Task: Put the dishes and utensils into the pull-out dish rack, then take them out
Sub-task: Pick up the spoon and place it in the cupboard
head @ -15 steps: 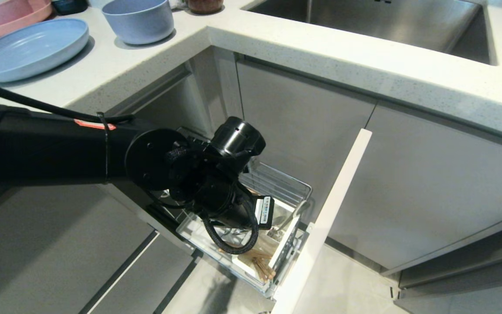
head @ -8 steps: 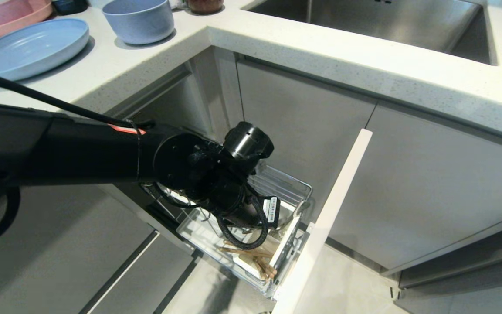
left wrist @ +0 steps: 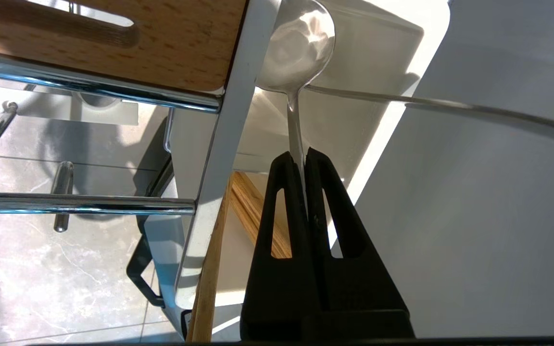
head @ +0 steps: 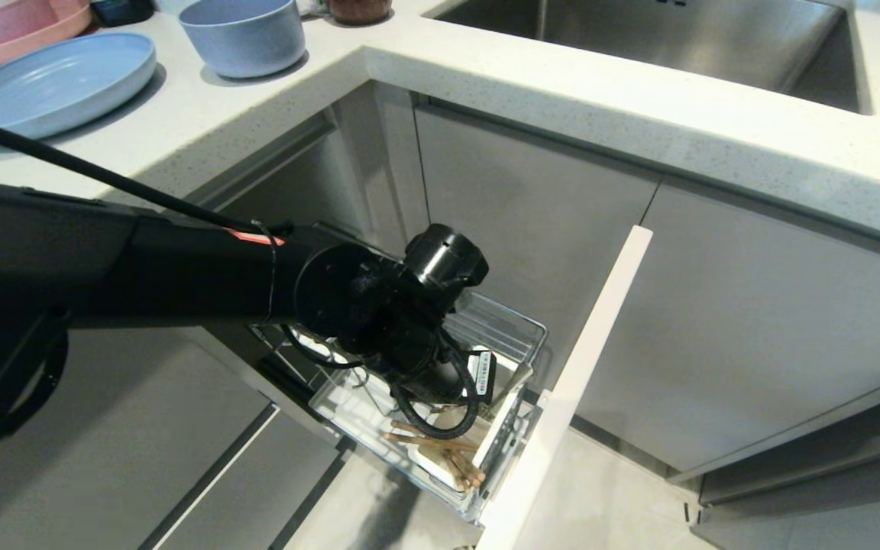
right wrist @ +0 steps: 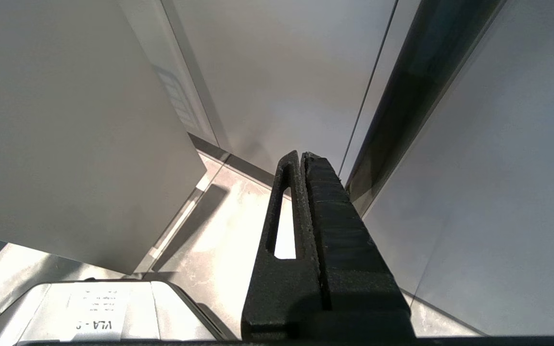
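Head view: left arm reaching down from the left into the pull-out dish rack (head: 520,336), which stands drawn out from the cabinets with its pale front panel (head: 562,397) ajar. Left end effector hidden here beneath the wrist and cable, low in the white cutlery caddy (head: 497,428) at the front of the rack. Wooden chopsticks (head: 448,454) lying slanted in the caddy just under the wrist; exact number hard to tell, several thin sticks. On the counter (head: 486,76) at upper left: one pale blue plate (head: 50,84), one pale blue bowl (head: 243,34) beside it, both outside the rack and well apart from the arm. One pink plate (head: 20,34) partly cut off at the corner behind the blue one. One steel sink (head: 661,38) set into the counter at the top.

Left wrist view: left end effector (left wrist: 304,156) clenched, jaws pressed together on the thin handle of one silver spoon (left wrist: 296,53). Spoon bowl ahead of the fingertips, against the white wall of the caddy. Chopsticks beside the fingers, inside the caddy. One slotted wooden strip (left wrist: 113,43) across the chrome wires of the rack; marbled floor (left wrist: 65,269) visible through the wires.

Right wrist view: right end effector (right wrist: 301,158) clenched and empty, parked beside grey cabinet fronts (right wrist: 65,120) above the floor, touching nothing.
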{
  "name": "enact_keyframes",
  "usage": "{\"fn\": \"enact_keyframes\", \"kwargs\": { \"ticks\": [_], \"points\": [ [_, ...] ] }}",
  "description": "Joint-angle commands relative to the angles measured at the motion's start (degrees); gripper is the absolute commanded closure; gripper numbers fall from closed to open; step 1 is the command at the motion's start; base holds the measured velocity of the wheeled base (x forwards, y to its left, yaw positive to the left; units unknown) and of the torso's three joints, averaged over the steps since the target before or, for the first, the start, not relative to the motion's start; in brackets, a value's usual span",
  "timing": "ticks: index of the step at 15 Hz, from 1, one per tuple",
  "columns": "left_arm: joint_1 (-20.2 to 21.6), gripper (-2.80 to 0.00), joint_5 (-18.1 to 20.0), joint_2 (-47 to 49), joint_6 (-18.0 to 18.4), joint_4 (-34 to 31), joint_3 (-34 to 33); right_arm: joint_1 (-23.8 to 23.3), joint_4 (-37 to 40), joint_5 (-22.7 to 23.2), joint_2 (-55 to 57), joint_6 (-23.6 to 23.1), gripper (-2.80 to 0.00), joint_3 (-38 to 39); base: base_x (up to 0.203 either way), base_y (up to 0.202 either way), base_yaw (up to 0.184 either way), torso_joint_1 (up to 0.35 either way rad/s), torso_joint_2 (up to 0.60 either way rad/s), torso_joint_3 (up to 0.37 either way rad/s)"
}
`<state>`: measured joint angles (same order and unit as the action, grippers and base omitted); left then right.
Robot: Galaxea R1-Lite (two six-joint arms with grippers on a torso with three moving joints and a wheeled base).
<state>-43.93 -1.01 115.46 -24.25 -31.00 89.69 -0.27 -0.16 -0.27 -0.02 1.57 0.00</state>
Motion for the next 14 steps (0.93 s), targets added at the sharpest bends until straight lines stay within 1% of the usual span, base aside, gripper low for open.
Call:
{"fn": "enact_keyframes", "kwargs": {
  "ticks": [1,3,4,14],
  "points": [
    [-0.01,0.00,-0.04,-0.06,-0.10,-0.20,-0.04,0.00,-0.02,0.00,-0.24,0.01,0.00,0.09,0.000,0.000,0.000,0.000,0.00,0.000],
    [-0.01,0.00,-0.04,-0.14,-0.10,-0.23,-0.04,0.00,-0.02,0.00,-0.19,0.01,0.00,0.09,0.000,0.000,0.000,0.000,0.00,0.000],
    [-0.01,-2.80,-0.04,-0.14,-0.10,-0.20,-0.10,0.00,-0.02,0.00,-0.24,0.01,0.00,0.09,0.000,0.000,0.000,0.000,0.00,0.000],
    [0.48,-2.80,-0.35,-3.04,-0.36,-0.20,0.14,0.00,-0.02,0.00,-0.22,0.01,0.00,0.09,0.000,0.000,0.000,0.000,0.00,0.000]
  ]
}}
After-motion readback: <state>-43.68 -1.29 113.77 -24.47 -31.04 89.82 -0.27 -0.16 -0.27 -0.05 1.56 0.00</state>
